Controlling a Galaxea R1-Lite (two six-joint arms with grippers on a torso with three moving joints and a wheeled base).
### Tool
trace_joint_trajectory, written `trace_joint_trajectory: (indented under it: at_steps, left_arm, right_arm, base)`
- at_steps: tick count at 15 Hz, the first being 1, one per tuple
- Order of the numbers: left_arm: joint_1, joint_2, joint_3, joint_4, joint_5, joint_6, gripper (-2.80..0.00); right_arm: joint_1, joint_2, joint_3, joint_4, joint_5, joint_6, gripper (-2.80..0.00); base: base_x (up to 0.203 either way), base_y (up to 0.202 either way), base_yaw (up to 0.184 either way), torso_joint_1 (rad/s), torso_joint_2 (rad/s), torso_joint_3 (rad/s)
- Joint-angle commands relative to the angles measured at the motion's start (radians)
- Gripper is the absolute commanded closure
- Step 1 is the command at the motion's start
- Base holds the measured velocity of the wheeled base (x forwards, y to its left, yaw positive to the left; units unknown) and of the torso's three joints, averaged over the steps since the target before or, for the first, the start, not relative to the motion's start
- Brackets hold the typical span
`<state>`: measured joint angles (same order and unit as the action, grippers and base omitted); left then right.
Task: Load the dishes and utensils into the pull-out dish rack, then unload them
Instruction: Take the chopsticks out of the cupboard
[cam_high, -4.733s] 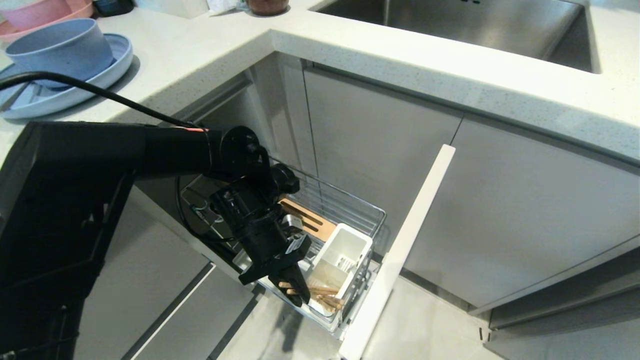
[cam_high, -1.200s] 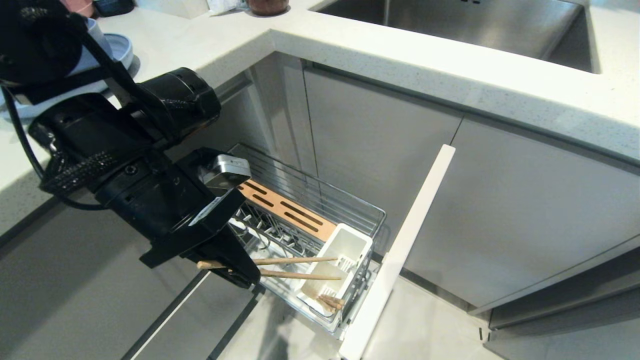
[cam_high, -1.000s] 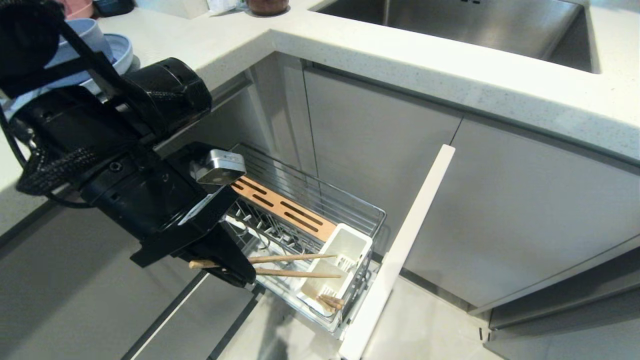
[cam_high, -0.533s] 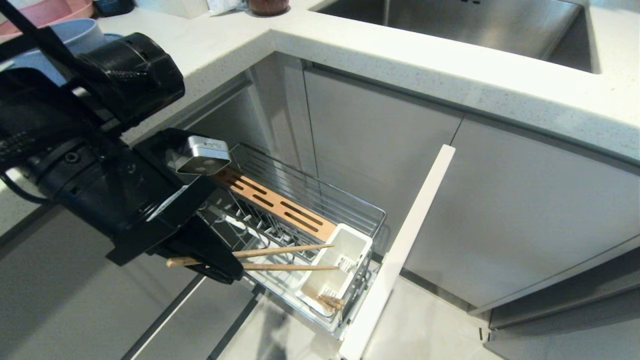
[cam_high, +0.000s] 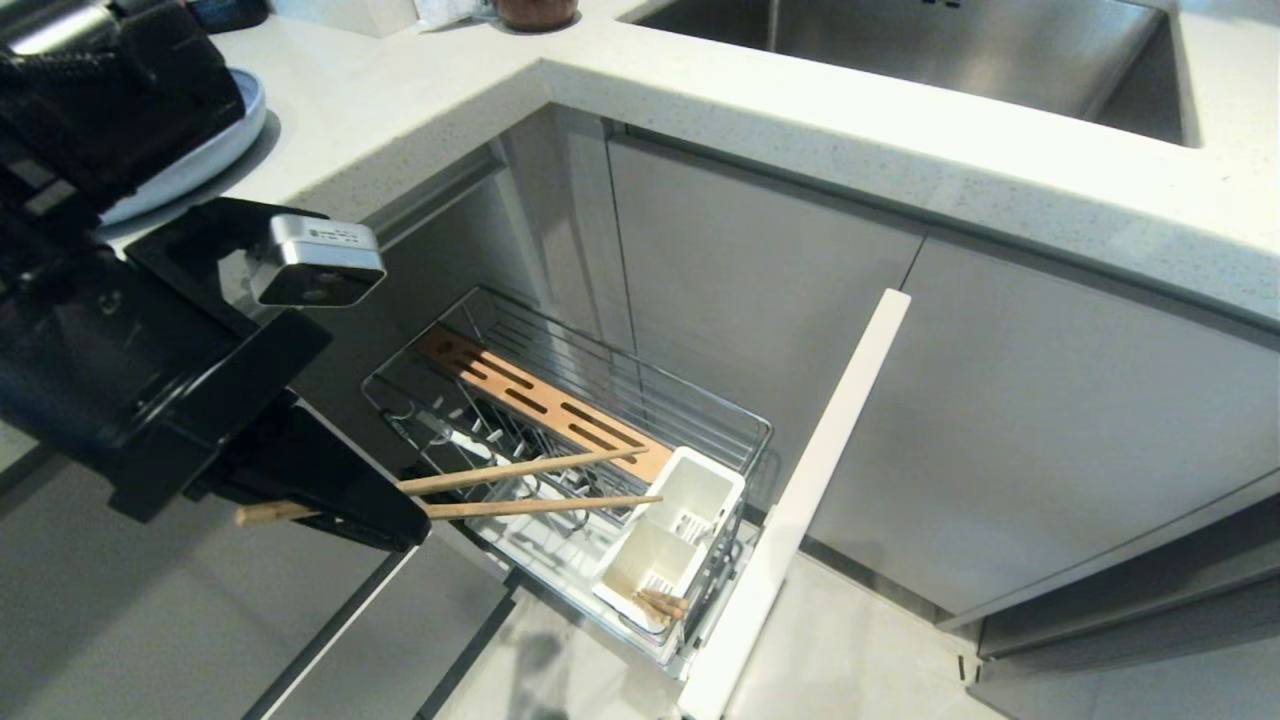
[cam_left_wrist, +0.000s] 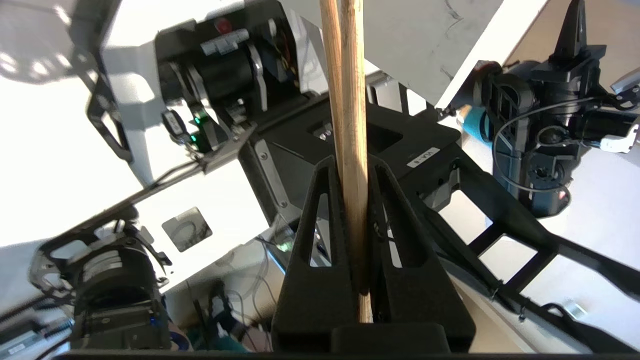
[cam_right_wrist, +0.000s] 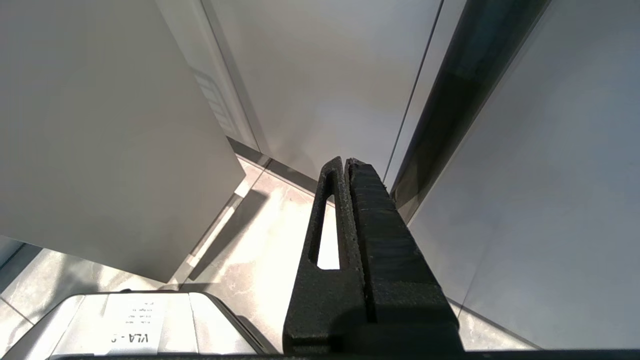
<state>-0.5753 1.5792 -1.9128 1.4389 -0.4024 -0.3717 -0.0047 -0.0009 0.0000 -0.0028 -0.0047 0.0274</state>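
Note:
My left gripper (cam_high: 400, 525) hangs to the left of the pull-out dish rack (cam_high: 700, 415), above the floor, shut on two wooden chopsticks (cam_high: 530, 470). They lie almost level, with their thin ends over the rack near the white caddy (cam_high: 690, 490). In the left wrist view the chopsticks (cam_left_wrist: 347, 100) are pinched between the black fingers of the left gripper (cam_left_wrist: 352, 164). More chopsticks (cam_high: 660, 603) stand in the caddy's front cell. The pale blue plate (cam_high: 215, 150) lies on the counter, mostly behind my arm. My right gripper (cam_right_wrist: 347, 162) is shut and empty, low beside cabinet doors.
The rack is pulled out, with its pale front panel (cam_high: 810, 490) to the right and a slotted wooden strip (cam_high: 540, 395) along its far side. The white counter (cam_high: 700, 110) with a steel sink (cam_high: 900, 50) overhangs it. Grey cabinet fronts close in both sides.
My left gripper has risen up and to the left with the two chopsticks. Their tips have lifted from the caddy's rim and now hang above it.

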Motion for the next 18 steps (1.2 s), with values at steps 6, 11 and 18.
trace_joint_trajectory:
  at_steps: [6,11,18]
  left_arm:
    - [-0.02,-0.102,0.0,0.003,0.028,-0.003,0.0]
    - [-0.02,-0.161,-0.002,-0.009,0.066,-0.001,0.0]
    - [-0.017,-0.243,-0.002,-0.063,0.09,-0.001,0.0]
  right_arm:
    - [0.0,-0.004,0.002,0.0,0.0,0.0,0.0]
    - [0.0,-0.003,0.002,0.0,0.0,0.0,0.0]
    - [0.0,-0.004,0.002,0.0,0.0,0.0,0.0]
  base:
    - [0.0,0.0,0.0,0.0,0.0,0.0]
    - [0.0,0.0,0.0,0.0,0.0,0.0]
    - [0.0,0.0,0.0,0.0,0.0,0.0]
